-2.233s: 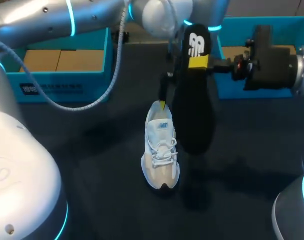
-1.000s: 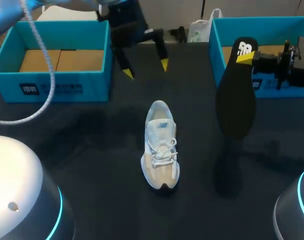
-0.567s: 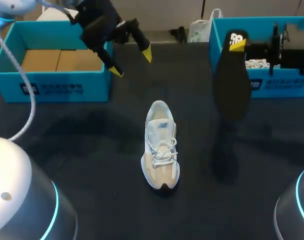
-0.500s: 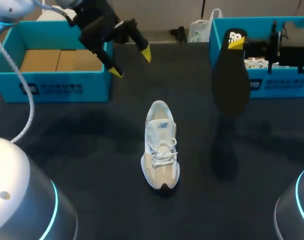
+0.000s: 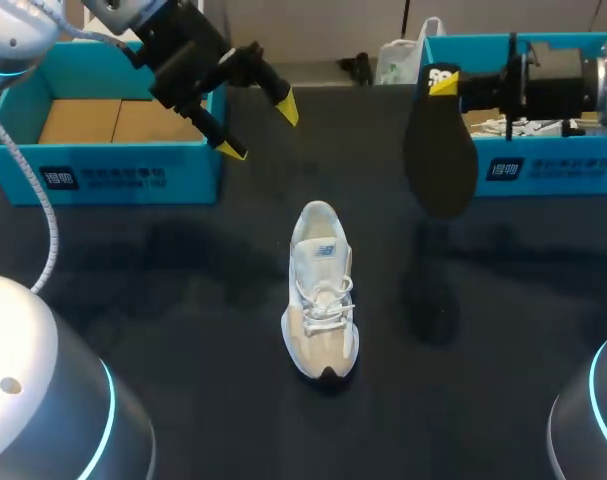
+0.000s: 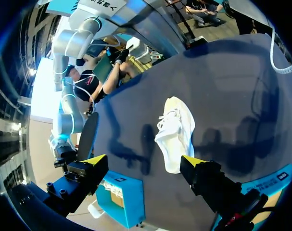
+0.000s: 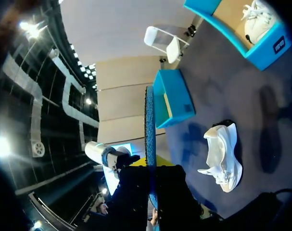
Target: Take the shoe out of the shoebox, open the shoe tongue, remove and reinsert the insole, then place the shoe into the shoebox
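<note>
A white sneaker (image 5: 321, 290) lies on the dark table's middle, toe toward the front edge. My right gripper (image 5: 445, 85) is shut on the heel end of a black insole (image 5: 440, 150), which hangs above the table beside the right blue shoebox (image 5: 543, 165). In the right wrist view the insole (image 7: 150, 130) shows edge-on between the fingers, with the sneaker (image 7: 225, 156) below it. My left gripper (image 5: 260, 128) hovers open and empty by the left blue shoebox (image 5: 123, 175), well behind the sneaker. The left wrist view shows the sneaker (image 6: 175, 132) ahead of the open gripper (image 6: 145, 161).
The right shoebox holds another white shoe (image 5: 503, 125). The left shoebox shows a bare cardboard floor (image 5: 113, 120). Both boxes stand along the table's back edge, either side of the sneaker.
My right arm has carried the insole right and toward the back of the table. My left gripper has shifted left toward the left shoebox, still open. The sneaker has not moved.
</note>
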Controlling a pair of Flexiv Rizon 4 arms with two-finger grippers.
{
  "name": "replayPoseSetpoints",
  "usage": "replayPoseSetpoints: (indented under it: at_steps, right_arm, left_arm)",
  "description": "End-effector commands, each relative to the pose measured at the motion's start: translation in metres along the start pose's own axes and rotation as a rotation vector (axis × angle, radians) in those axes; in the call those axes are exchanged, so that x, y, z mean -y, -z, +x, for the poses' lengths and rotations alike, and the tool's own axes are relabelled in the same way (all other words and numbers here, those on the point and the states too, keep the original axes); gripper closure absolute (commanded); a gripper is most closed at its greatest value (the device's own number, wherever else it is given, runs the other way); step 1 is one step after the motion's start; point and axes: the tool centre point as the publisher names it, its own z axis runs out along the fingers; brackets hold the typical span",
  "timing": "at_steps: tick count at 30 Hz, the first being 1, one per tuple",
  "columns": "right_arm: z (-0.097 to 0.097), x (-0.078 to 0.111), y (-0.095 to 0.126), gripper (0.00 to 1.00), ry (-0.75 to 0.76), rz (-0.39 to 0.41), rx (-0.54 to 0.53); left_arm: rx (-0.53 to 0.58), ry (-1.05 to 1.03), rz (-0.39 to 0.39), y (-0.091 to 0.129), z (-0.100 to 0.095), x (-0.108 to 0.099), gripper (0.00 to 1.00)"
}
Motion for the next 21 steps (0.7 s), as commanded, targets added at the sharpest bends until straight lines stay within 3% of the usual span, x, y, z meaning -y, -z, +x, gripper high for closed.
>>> replayPoseSetpoints:
  at_steps: [1,9,21]
  right_arm:
    - [0.002,-0.008,-0.019,1.0,-0.014,0.03,0.005]
    - [0.003,-0.005,-0.032,1.0,-0.046,0.011,-0.01]
    - [0.005,-0.005,-0.032,1.0,-0.052,-0.004,-0.039]
  left_arm:
    - [0.0,-0.001,0.0,0.0,0.0,0.0,0.0]
    - [0.241,-0.106,-0.098,-0.006,-0.031,0.002,0.0]
    - [0.477,-0.183,-0.153,0.007,-0.046,-0.006,0.0]
